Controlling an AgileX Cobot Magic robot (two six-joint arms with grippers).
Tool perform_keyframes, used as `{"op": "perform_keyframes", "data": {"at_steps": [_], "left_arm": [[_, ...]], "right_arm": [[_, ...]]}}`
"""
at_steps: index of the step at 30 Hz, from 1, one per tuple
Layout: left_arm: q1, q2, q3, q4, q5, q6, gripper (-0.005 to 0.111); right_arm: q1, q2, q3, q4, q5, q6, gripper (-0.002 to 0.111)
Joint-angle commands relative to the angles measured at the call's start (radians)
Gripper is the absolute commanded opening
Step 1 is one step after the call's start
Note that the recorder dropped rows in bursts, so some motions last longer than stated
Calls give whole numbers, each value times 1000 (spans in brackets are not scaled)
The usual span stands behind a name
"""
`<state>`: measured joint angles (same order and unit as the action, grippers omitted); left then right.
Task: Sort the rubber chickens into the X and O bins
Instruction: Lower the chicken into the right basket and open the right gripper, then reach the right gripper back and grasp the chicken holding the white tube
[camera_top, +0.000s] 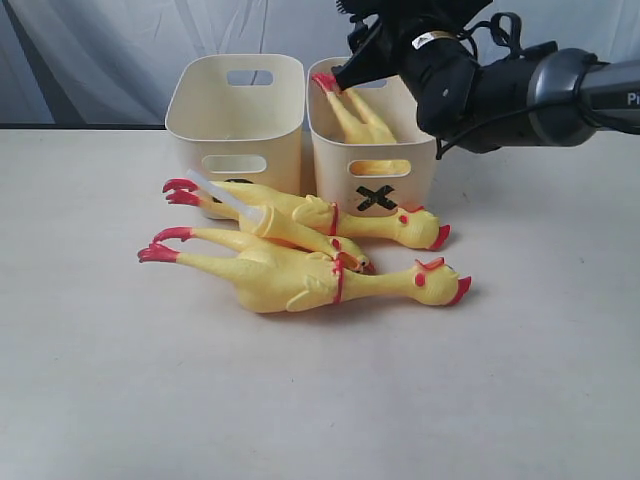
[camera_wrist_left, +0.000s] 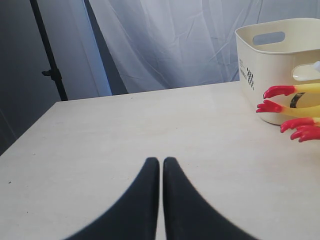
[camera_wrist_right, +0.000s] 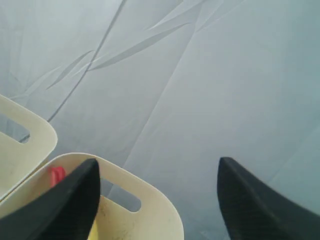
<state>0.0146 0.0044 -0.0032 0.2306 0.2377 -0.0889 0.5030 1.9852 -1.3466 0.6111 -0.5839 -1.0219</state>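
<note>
Chickens (camera_top: 290, 275) look soft, light and floppy, so pinch mid-body. Right gripper (camera_wrist_right: 157, 167) is spread above the X bin (camera_top: 335, 170). Left gripper (camera_wrist_left: 161, 162) is pressed together.

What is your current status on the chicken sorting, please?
Left pincer shut, empty. Right pincer open over X bin. One chicken inside it; other chickens on table, covering left bin's mark.

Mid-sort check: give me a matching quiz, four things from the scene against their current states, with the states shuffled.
Things:
1. left gripper
2. right gripper
3. X bin
4. front chicken

States:
A. open
B. lying on the table
C. shut
D. holds a feet-up chicken

Pairs: 1-C, 2-A, 3-D, 4-B
</note>
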Motion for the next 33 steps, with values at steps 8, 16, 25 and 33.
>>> {"op": "perform_keyframes", "data": {"at_steps": [8,16,25,33], "left_arm": [[3,-4,3,-2,-5,-4,4],[3,-4,3,-2,-5,-4,4],[3,-4,3,-2,-5,-4,4],[3,-4,3,-2,-5,-4,4]], "right_arm": [[-1,-160,-6,45,452,5,64],[14,-224,-6,43,797,3,64],[119,-214,-4,41,1020,-96,64],[175,-132,-4,48,913,-70,64]]}}
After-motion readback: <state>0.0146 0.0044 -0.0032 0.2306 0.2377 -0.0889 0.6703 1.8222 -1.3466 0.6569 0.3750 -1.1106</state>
